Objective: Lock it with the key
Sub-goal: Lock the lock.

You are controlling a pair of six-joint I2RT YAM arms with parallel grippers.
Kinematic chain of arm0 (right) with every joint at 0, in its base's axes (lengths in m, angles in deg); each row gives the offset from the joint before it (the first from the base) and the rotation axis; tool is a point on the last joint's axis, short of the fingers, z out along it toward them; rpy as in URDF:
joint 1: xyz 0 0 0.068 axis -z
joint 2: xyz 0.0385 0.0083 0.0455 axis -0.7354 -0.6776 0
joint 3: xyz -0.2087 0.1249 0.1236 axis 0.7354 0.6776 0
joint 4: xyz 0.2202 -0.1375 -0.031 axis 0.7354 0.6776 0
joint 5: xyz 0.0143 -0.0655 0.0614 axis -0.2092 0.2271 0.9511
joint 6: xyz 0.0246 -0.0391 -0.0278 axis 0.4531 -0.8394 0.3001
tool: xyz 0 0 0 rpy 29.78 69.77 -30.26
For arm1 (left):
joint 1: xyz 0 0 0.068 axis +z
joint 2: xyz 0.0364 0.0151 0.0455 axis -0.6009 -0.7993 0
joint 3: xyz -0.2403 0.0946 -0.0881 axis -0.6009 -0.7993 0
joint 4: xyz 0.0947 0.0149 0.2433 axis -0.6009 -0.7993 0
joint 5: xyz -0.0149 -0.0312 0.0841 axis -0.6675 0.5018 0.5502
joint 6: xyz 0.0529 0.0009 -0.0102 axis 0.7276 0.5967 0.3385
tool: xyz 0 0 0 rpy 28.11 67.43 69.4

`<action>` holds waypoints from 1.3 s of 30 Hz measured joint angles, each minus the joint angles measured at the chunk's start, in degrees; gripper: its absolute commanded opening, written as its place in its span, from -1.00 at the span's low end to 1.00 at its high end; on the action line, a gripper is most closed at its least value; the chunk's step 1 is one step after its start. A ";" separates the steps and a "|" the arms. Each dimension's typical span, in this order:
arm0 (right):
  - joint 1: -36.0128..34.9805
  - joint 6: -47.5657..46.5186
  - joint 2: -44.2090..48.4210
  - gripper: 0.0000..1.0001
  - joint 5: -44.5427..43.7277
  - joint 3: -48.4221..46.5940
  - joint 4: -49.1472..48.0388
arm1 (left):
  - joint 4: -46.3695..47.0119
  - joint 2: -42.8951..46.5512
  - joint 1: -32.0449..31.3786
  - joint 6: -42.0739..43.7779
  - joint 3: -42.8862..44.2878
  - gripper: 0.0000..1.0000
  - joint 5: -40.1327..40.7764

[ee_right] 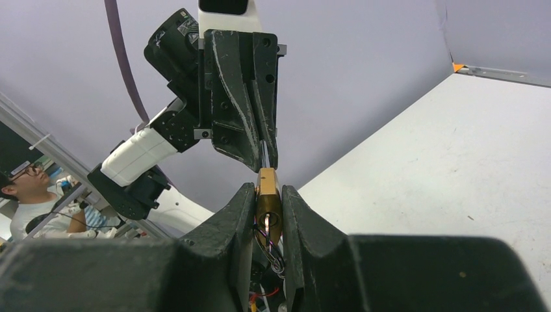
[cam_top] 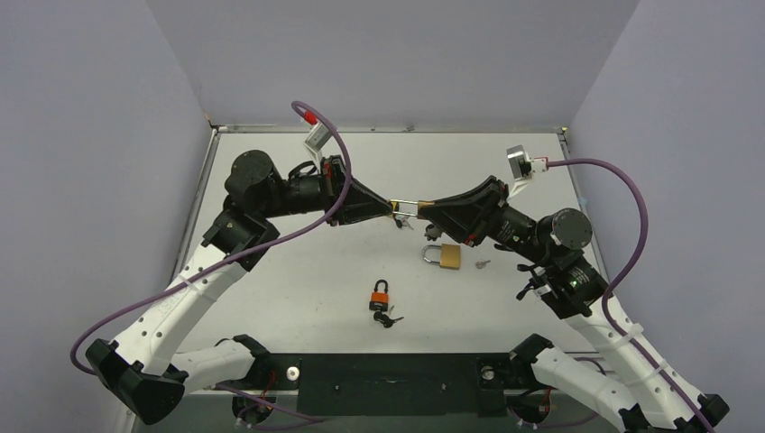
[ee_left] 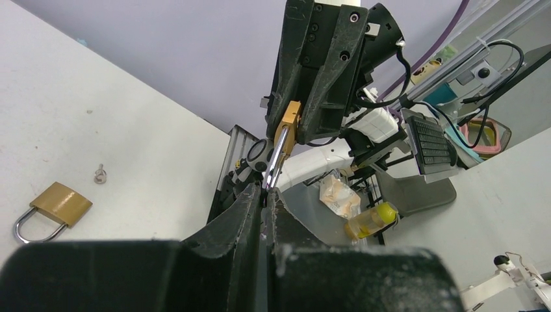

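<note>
A small brass padlock hangs in the air between the two arms. My right gripper is shut on its body, and the keyhole faces the right wrist camera. My left gripper is shut on the padlock's silver shackle, straight opposite the right gripper. In the top view the left gripper and the padlock are above mid-table. A small silver key lies loose on the table under the right arm, and it also shows in the left wrist view as the key.
A larger brass padlock lies on the table below the grippers, seen too as the padlock. An orange-and-black padlock with a bunch of keys lies nearer the arm bases. Purple cables loop beside both arms.
</note>
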 measured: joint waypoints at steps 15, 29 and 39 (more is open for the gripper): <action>-1.97 -1.14 -1.05 -1.00 -3.04 0.00 -0.02 | -2.78 0.09 -0.44 0.98 -0.02 -1.00 2.23; -2.32 -1.29 -1.66 -1.00 -4.28 0.00 -0.35 | -7.17 0.09 -2.12 3.28 1.09 -1.00 5.57; -2.97 -1.05 -1.90 -1.00 -4.39 0.00 -0.79 | -9.60 0.02 -2.84 4.85 2.49 -0.64 6.75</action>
